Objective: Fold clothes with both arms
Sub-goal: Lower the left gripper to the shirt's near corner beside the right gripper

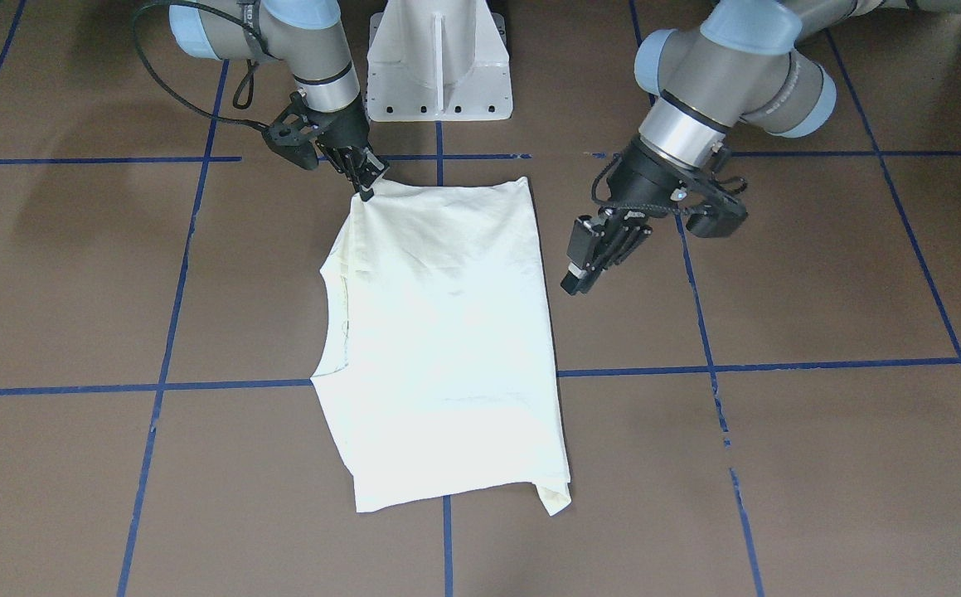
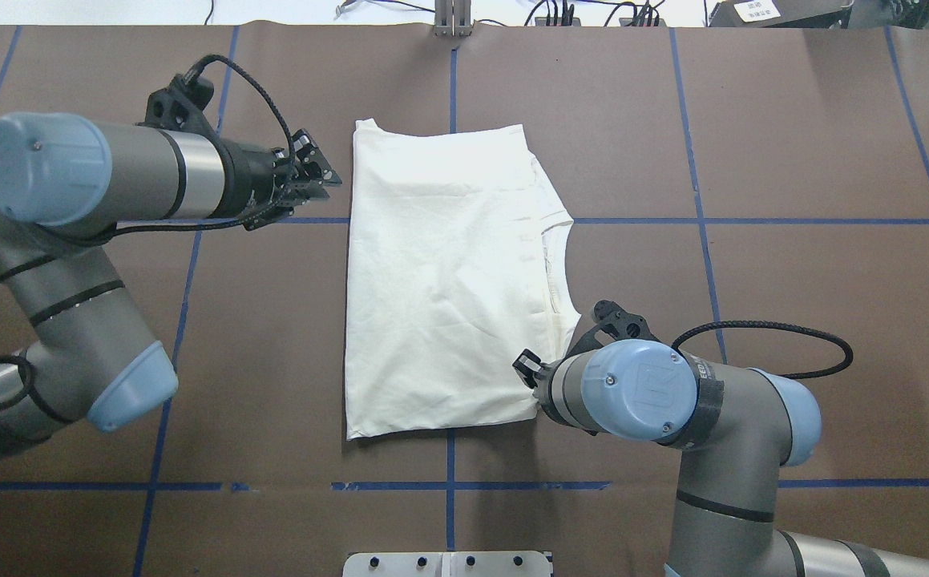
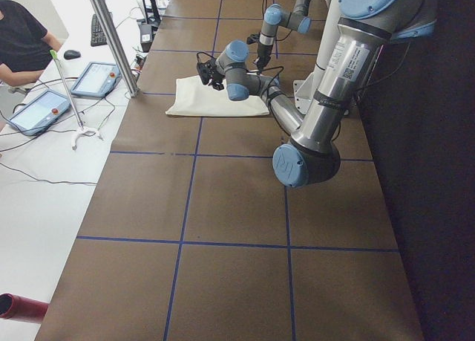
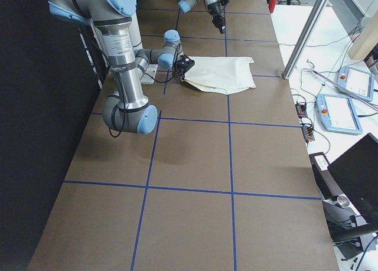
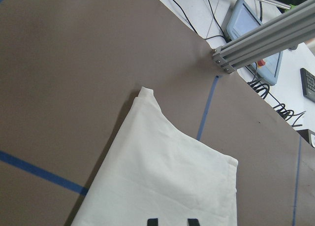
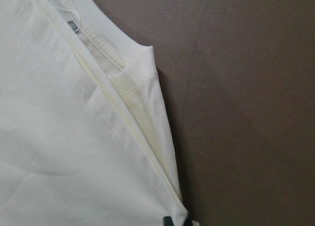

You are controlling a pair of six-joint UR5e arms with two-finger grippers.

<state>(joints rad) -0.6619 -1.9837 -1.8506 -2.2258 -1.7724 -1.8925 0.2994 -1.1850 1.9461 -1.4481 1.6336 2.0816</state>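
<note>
The clothes are one cream-white shirt point(image 1: 447, 332) point(image 2: 440, 280), lying folded into a long rectangle on the brown table. Its neck opening point(image 1: 332, 332) faces the robot's right side, and no print shows. My right gripper point(image 1: 364, 192) point(image 6: 177, 221) is shut on the shirt's shoulder corner nearest the robot, and the cloth peaks up slightly there. In the overhead view its wrist hides the fingers. My left gripper point(image 1: 581, 280) point(image 2: 326, 178) is open and hovers just off the shirt's opposite long edge. Its fingertips point(image 5: 193, 221) are apart beside the cloth, with nothing between them.
The white pedestal base point(image 1: 439, 66) stands at the robot's edge of the table. Blue tape lines point(image 1: 165, 385) grid the brown surface. At the far edge stands an aluminium post point(image 3: 111, 36), with tablets point(image 3: 96, 77) and cables on a white bench. A person point(image 3: 22, 36) sits there.
</note>
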